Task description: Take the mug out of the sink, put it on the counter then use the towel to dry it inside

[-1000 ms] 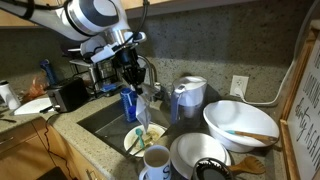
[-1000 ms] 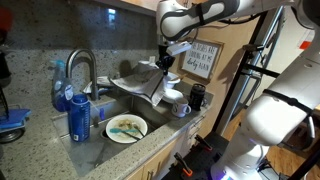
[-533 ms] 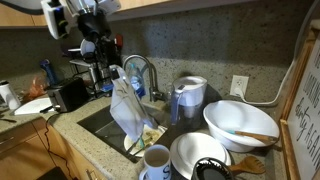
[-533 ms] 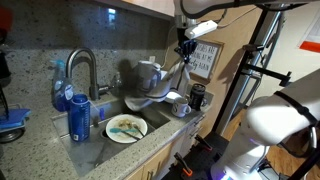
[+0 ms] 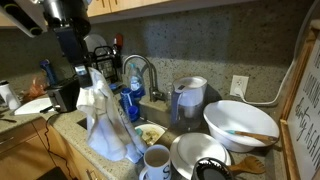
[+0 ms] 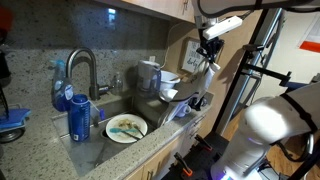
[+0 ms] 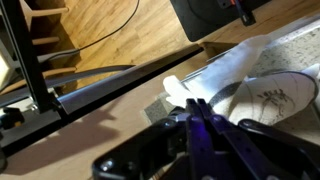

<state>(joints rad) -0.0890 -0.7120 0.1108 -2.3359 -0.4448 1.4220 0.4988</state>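
Observation:
My gripper (image 5: 86,72) is shut on the top of a white towel (image 5: 103,122), which hangs down in front of the sink's front edge. In an exterior view the gripper (image 6: 209,62) holds the towel (image 6: 183,92) past the counter's end. In the wrist view the jaws (image 7: 196,103) pinch the towel (image 7: 238,66). A white mug (image 5: 156,160) stands upright on the counter by the sink's near corner, apart from the towel. I can pick out the mug in the exterior view where the towel drapes.
The sink (image 5: 108,116) holds a dirty plate (image 5: 151,134) (image 6: 126,127) and a blue bottle (image 5: 130,102) (image 6: 80,119) by the faucet (image 5: 141,70). A pitcher (image 5: 190,96), a large white bowl (image 5: 240,122) and a plate (image 5: 198,152) crowd the counter.
My gripper has carried the hanging towel up and away from over the sink, out past the counter's front edge. The mug has not moved.

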